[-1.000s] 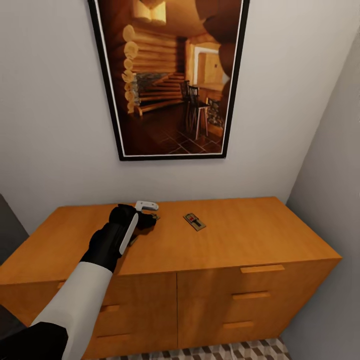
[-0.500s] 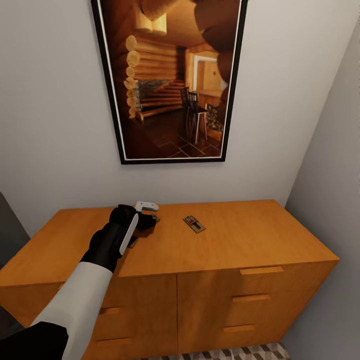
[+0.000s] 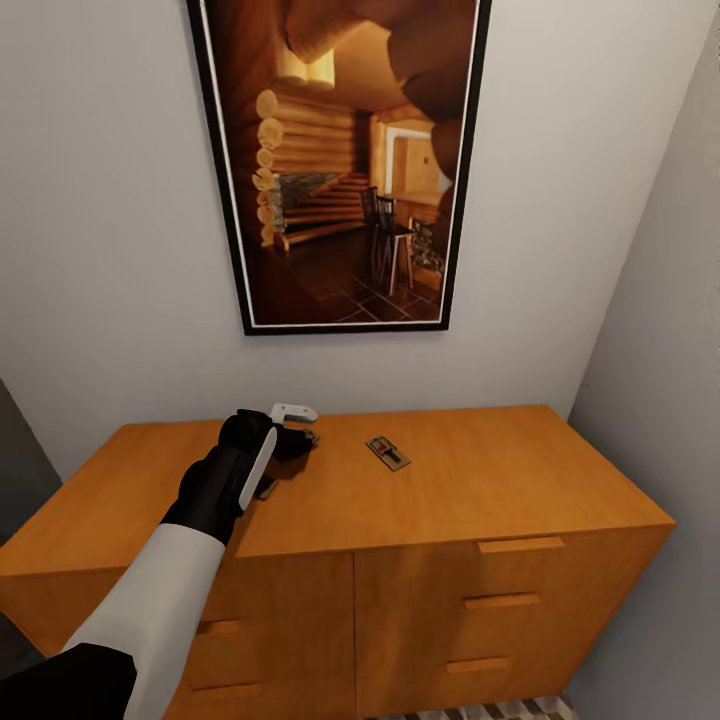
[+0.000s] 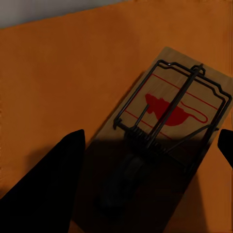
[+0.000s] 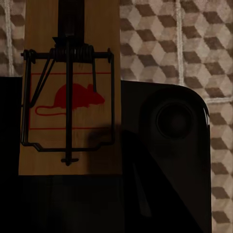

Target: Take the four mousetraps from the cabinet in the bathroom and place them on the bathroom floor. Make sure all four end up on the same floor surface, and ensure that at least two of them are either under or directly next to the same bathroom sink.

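Four mousetraps in sight: three lie on the cabinet, and one hangs in front of my right wrist camera.
Left jaws: spread wide and holding nothing. The dark fingers stand on either side of the first mousetrap and do not touch it.
First mousetrap, place: flat on the cabinet top, print side up. In the head view it sits towards the back edge, mostly hidden by the tip of my left arm.
First mousetrap, axis: its long axis runs out between my fingers, slightly skewed to them. The coil end is nearer the wrist camera and the far short edge points away from it.
Second mousetrap: flat on the cabinet top, near my left jaws but apart from them, on their right.
Second mousetrap, axis: its long axis lies diagonally, from back-left to front-right as the head sees it.
Right jaws: closed on the third mousetrap, as far as I can tell. One end of the board sinks into the dark mass of the gripper, and the fingers themselves are lost in shadow.
Third mousetrap, axis: its long axis runs straight out from the gripper with the red mouse print facing the camera. The coil is at the outer end and the wire loop at the held end.
Behind it: the bathroom floor with its cube-pattern tiles, well clear of the board.
Wall: a framed picture of a log interior hangs above the cabinet.
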Motion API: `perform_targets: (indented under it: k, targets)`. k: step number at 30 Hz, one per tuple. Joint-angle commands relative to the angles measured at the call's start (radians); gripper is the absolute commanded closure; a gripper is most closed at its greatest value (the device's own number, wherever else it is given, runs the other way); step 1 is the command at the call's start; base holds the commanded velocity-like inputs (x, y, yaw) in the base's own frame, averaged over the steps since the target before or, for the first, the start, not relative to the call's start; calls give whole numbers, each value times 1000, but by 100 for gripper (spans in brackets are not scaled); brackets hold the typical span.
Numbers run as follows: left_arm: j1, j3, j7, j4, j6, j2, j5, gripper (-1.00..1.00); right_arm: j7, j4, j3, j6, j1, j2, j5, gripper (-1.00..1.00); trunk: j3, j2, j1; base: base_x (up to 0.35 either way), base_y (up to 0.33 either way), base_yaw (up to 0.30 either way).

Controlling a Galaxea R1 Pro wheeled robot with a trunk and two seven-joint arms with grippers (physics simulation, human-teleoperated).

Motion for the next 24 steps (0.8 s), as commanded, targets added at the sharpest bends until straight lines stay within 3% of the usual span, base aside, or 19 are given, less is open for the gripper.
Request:
perform_targets:
  k: [1,24]
  targets:
    - [-1,-1,3,0,4,0,-1,100,0,-2,-2,-1,1,0,4,100,1,0,0,0,0,0]
    - [-1,-1,3,5,4,0,-1,100,0,-2,-2,-1,1,0,4,100,38,0,0,0,0,0]
